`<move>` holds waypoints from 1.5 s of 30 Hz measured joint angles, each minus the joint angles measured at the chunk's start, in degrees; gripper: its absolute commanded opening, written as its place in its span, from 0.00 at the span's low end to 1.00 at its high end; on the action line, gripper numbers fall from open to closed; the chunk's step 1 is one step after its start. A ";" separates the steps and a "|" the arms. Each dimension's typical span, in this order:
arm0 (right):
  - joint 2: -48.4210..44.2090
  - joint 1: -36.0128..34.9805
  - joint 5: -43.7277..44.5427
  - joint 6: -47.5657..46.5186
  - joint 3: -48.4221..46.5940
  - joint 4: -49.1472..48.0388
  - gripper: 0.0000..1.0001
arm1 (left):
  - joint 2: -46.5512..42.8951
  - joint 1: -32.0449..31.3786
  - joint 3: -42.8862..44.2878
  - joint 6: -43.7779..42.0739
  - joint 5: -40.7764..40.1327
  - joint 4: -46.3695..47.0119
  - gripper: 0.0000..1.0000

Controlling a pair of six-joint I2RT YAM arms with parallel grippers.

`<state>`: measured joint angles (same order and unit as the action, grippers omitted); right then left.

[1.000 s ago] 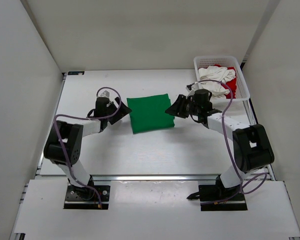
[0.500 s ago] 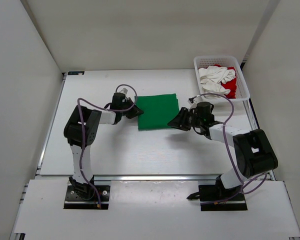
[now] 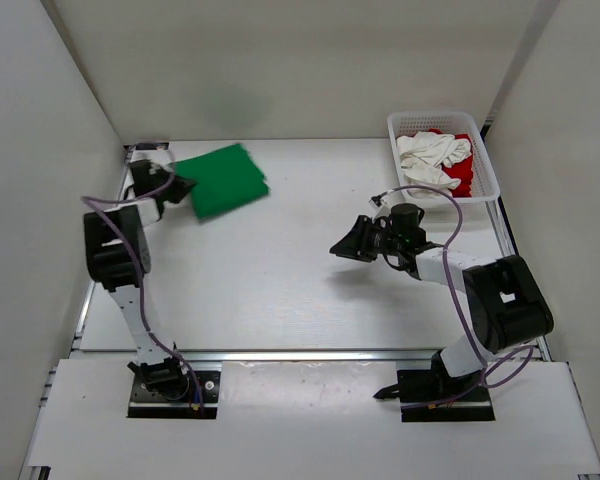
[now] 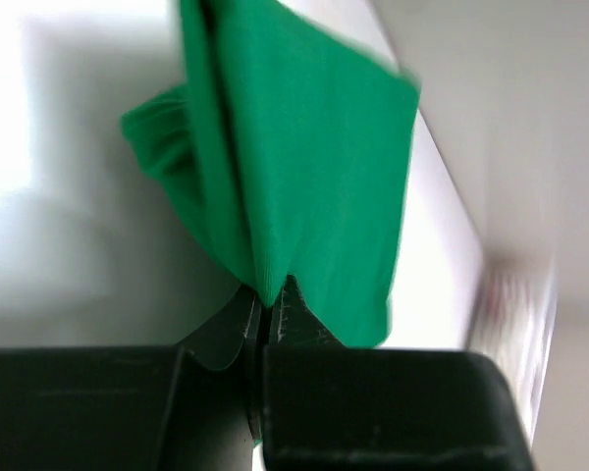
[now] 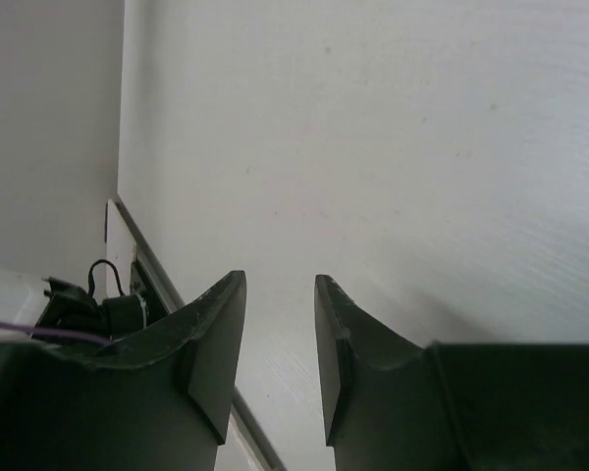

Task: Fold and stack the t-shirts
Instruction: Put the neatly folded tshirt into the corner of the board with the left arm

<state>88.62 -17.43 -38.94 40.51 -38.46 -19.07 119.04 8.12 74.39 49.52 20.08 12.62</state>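
Note:
The folded green t-shirt [image 3: 220, 180] lies at the table's far left corner, and my left gripper [image 3: 180, 186] is shut on its left edge. In the left wrist view the green t-shirt [image 4: 304, 167] is pinched between the closed jaws of the left gripper [image 4: 269, 302] and spreads away from them. The white t-shirt [image 3: 432, 156] and the red t-shirt [image 3: 464, 176] sit crumpled in the basket [image 3: 488, 165] at the far right. My right gripper [image 3: 342, 245] stands open and empty over bare table right of centre. Its two fingers, in the right gripper [image 5: 280, 285] wrist view, hold nothing.
White walls close the table in on the left, back and right. The right arm's purple cable [image 3: 458, 215] loops near the basket's front edge. The left arm [image 3: 115, 250] stretches along the left table edge.
My left gripper has shut on the green t-shirt and dragged it from the table's middle to the far left corner. The right gripper let it go and stayed right of centre.

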 measured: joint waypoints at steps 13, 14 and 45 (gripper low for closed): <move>0.85 -3.54 -1.64 -1.57 0.00 0.68 0.32 | 7.72 14.93 0.42 8.04 0.59 3.06 0.03; 0.83 -3.54 -1.66 -1.57 0.04 0.66 0.32 | 8.02 15.04 0.55 8.92 0.42 3.72 0.03; 1.14 -7.32 -2.78 -3.65 1.79 2.01 0.13 | -20.79 10.67 -27.67 8.02 -12.48 18.29 0.02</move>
<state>89.76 -24.75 -41.71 36.86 -36.67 -17.06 98.26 18.79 46.72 57.54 7.60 30.92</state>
